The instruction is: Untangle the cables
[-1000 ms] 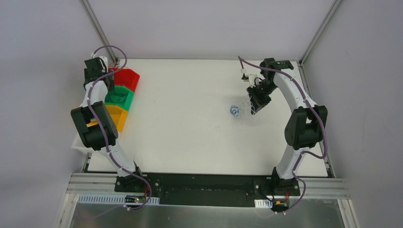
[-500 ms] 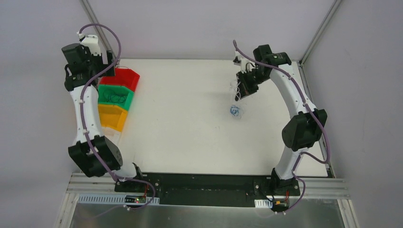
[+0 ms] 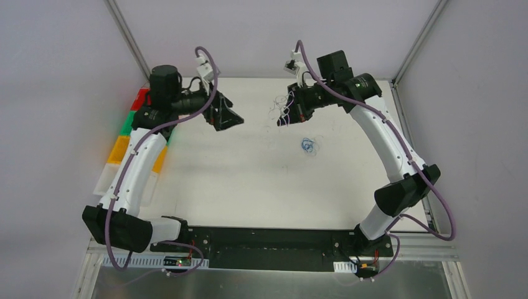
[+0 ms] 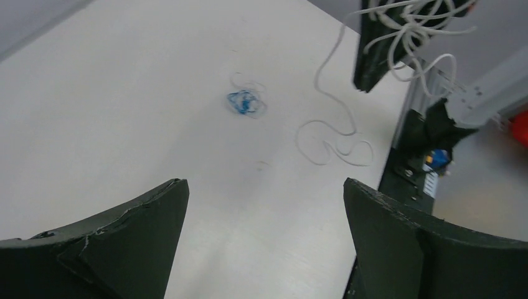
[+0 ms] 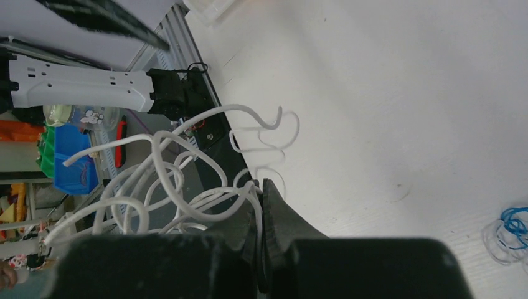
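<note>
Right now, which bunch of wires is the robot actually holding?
The white tangle, pinched in the right arm's shut jaws. The small blue coil lies loose on the table, touched by nothing.

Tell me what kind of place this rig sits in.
Probably a lab test cell: a white table fenced by aluminium posts and plain walls, with colour-sorted bins at its left edge.

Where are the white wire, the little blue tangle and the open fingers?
white wire [image 5: 212, 198]: right wrist view, on bunched strands.
blue tangle [image 4: 244, 103]: left wrist view, its middle.
open fingers [image 4: 405, 243]: left wrist view, one finger's face.
</note>
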